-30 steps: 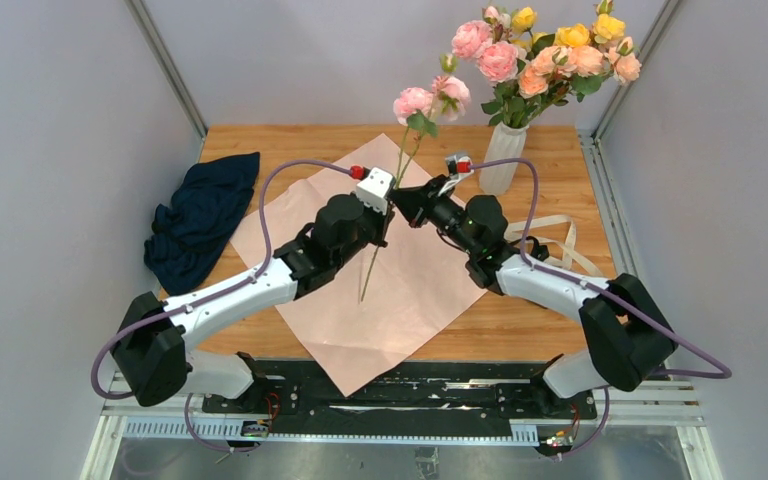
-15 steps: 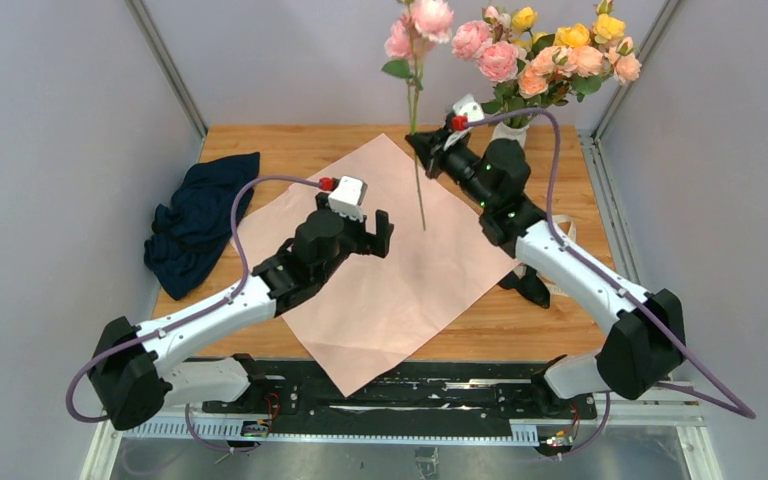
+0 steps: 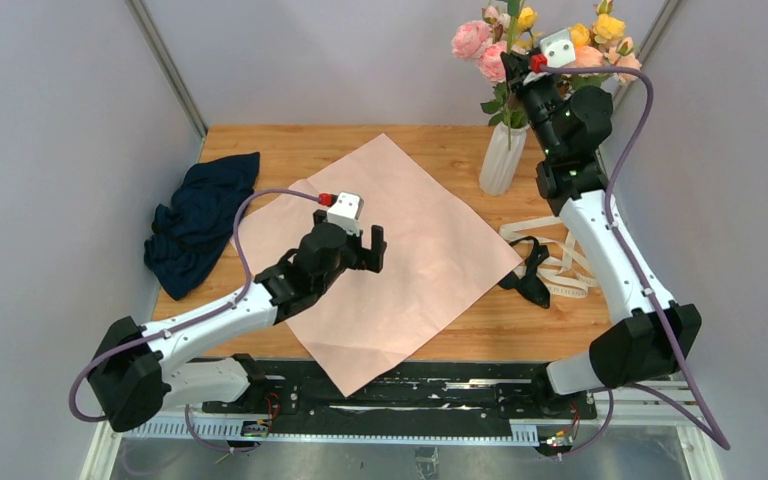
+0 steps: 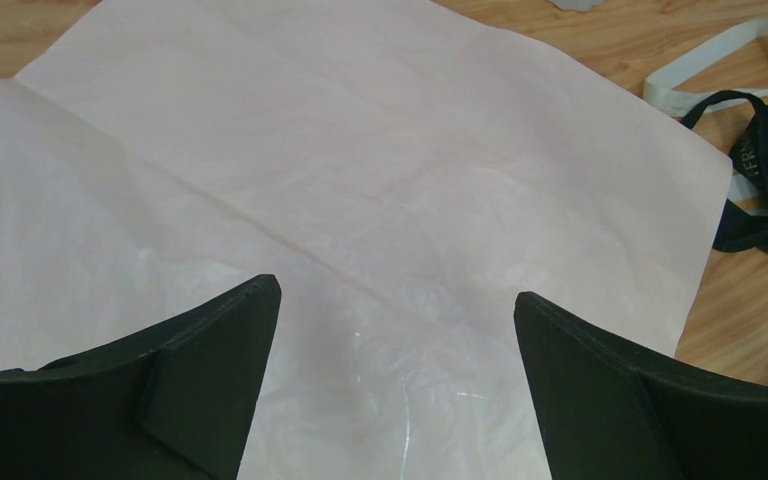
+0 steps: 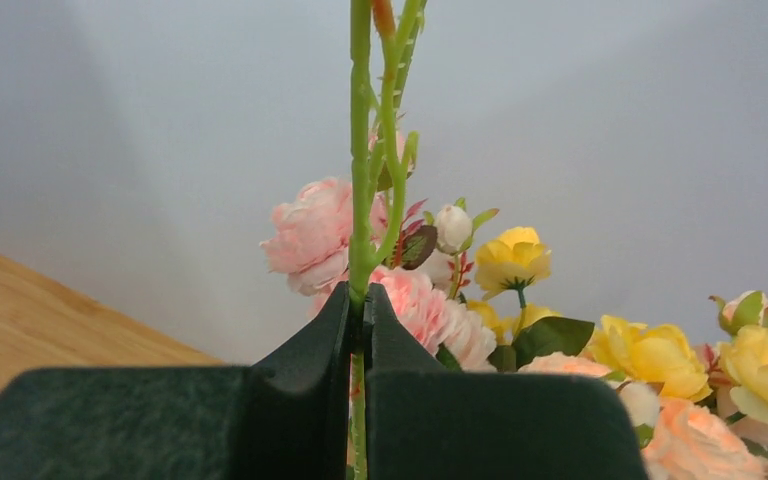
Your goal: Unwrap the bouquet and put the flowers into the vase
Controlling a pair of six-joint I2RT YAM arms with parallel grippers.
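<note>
The bouquet is unwrapped: its pink paper lies flat on the table. My right gripper is raised beside the blooms of the white ribbed vase and is shut on the thin green stems of the flowers. The stems run upright through the jaws and their heads are out of frame above. My left gripper hovers open over the paper, with nothing between its fingers. Pink and yellow roses stand in the vase behind the held stems.
A black ribbon and a white ribbon lie on the wood right of the paper, below the vase. A dark blue cloth is crumpled at the table's left edge. Grey walls close in on both sides and the back.
My left gripper opened and let go of the stems, then drew back low over the paper. My right arm carried the flowers up and to the right, to the vase.
</note>
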